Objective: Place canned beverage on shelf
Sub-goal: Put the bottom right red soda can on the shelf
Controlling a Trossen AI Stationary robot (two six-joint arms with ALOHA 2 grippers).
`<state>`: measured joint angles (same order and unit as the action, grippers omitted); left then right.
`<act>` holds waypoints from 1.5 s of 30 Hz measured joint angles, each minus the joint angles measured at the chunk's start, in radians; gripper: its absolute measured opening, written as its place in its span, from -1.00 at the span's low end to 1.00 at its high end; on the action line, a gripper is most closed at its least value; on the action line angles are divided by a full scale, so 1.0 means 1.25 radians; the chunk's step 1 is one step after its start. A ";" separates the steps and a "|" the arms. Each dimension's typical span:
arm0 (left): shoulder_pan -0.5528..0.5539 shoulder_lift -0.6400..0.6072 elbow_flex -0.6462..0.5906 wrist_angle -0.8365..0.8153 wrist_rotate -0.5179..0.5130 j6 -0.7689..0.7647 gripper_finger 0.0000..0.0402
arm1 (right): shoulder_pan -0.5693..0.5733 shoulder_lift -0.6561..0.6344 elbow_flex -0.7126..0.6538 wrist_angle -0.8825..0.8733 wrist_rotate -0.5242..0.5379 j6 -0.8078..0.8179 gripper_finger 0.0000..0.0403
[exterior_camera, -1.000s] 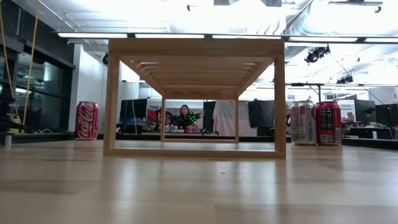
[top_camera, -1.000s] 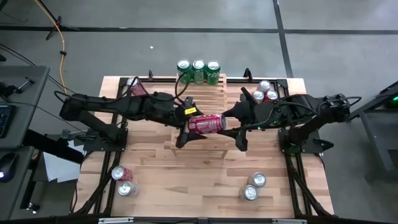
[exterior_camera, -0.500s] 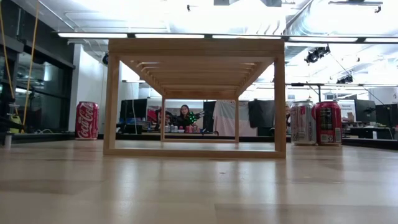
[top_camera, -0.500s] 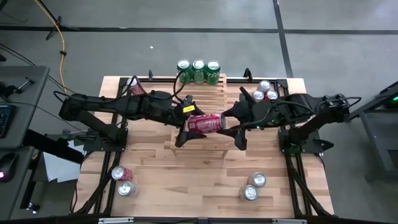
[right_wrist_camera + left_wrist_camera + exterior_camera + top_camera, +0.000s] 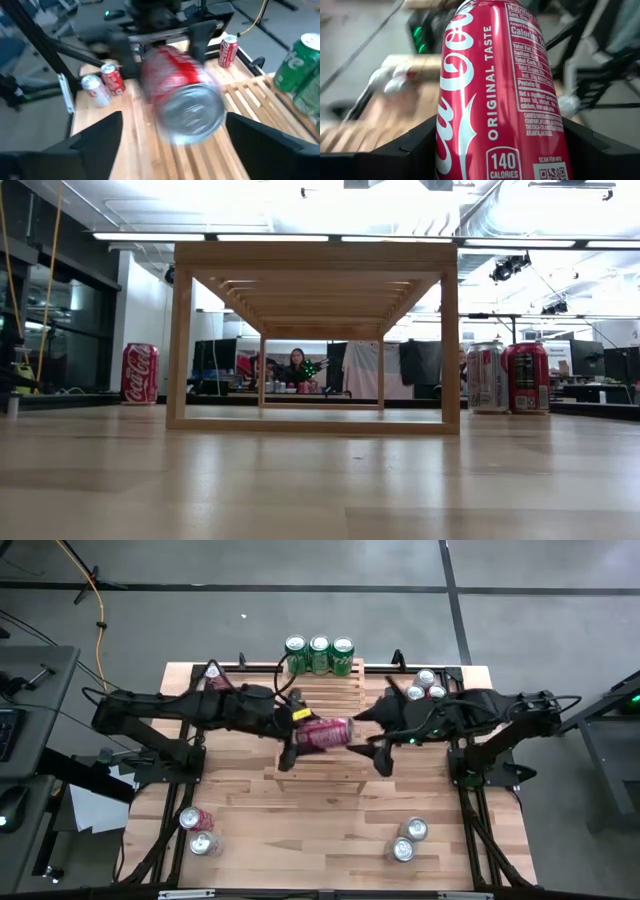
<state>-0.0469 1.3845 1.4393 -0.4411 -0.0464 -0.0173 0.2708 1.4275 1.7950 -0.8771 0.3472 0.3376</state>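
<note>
Coca-Cola can (image 5: 322, 733) is held sideways over the shelf (image 5: 325, 765) in the left gripper (image 5: 292, 732) jaws. It should be turned upright before being set down. Right gripper (image 5: 372, 735) jaws are wide, just beside the can.

Three green cans (image 5: 319, 654) beyond the rack, a person (image 5: 297, 366) in the background.

Held can (image 5: 322, 733): red with white script, as you see.
Shelf (image 5: 330, 765): pale wood slats.
Back cans (image 5: 319, 655): green.
Arms: dark.

Wooden table (image 5: 330, 830), shelf (image 5: 340, 765), cans (image 5: 202, 832)
</note>
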 joint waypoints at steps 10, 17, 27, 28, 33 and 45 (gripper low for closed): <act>0.070 -0.164 -0.033 -0.028 -0.063 -0.073 0.41 | 0.003 -0.040 0.002 -0.092 0.089 0.055 0.85; 0.066 -0.337 -0.351 0.433 -0.034 -0.260 0.41 | 0.003 -0.039 -0.019 -0.122 0.129 0.055 0.86; 0.052 -0.297 -0.749 1.341 -0.016 -0.584 0.41 | -0.012 -0.039 -0.171 0.125 0.115 -0.002 0.87; 0.052 -0.285 -0.754 1.375 -0.017 -0.591 0.41 | -0.018 -0.039 -0.189 0.176 0.102 -0.010 0.87; 0.052 -0.261 -0.741 1.430 -0.015 -0.605 0.41 | -0.046 -0.038 -0.262 0.394 0.039 -0.040 0.87; 0.051 -0.178 -0.641 1.140 -0.032 -0.510 0.41 | -0.131 -0.024 -0.363 0.843 -0.048 0.070 0.87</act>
<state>0.0174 1.1620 0.6376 0.9840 -0.0865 -0.6552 0.1071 1.3972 1.3418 0.1768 0.2871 0.4249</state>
